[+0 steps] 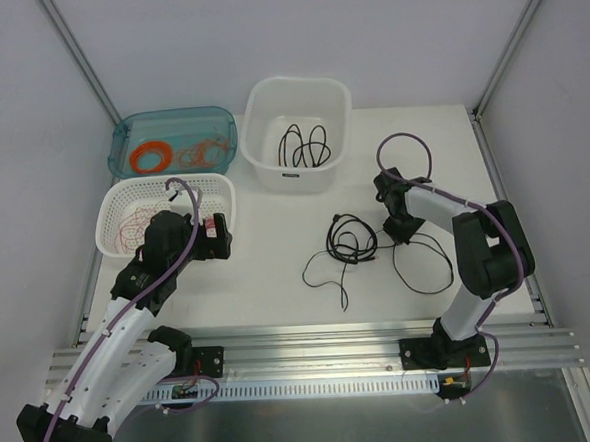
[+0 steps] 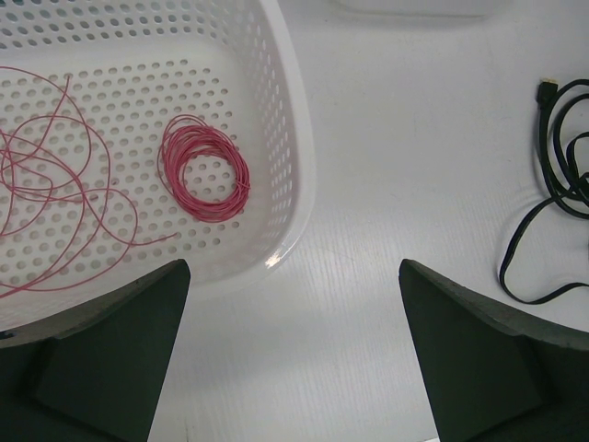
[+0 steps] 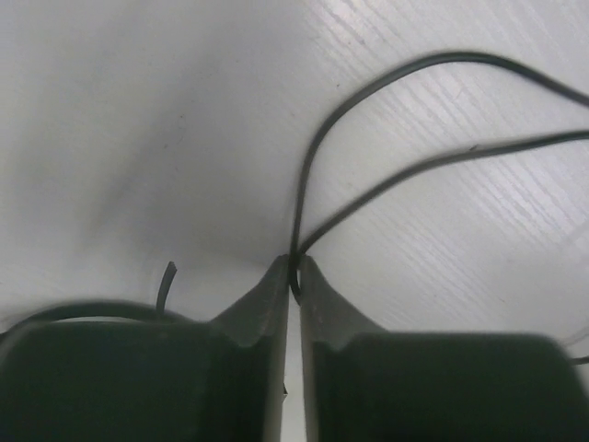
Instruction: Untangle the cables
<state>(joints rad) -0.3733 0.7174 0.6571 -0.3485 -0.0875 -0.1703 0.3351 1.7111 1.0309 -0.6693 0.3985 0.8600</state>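
A tangle of black cables (image 1: 351,243) lies on the white table's middle, with a thin black loop (image 1: 423,263) trailing off to its right. My right gripper (image 1: 408,229) is down at the table beside the tangle. In the right wrist view its fingers (image 3: 294,262) are shut on a thin black cable (image 3: 313,166), which runs out from the tips in two strands. My left gripper (image 1: 221,236) hovers by the white basket, wide open (image 2: 293,267) over bare table with nothing between its fingers. The tangle's edge (image 2: 561,157) shows at the right of the left wrist view.
The white perforated basket (image 1: 164,214) at the left holds loose red wire (image 2: 55,184) and a neat pink ring (image 2: 204,172). A blue bin (image 1: 175,138) behind it holds orange rings. A white tub (image 1: 298,131) at the back holds black cables (image 1: 303,145).
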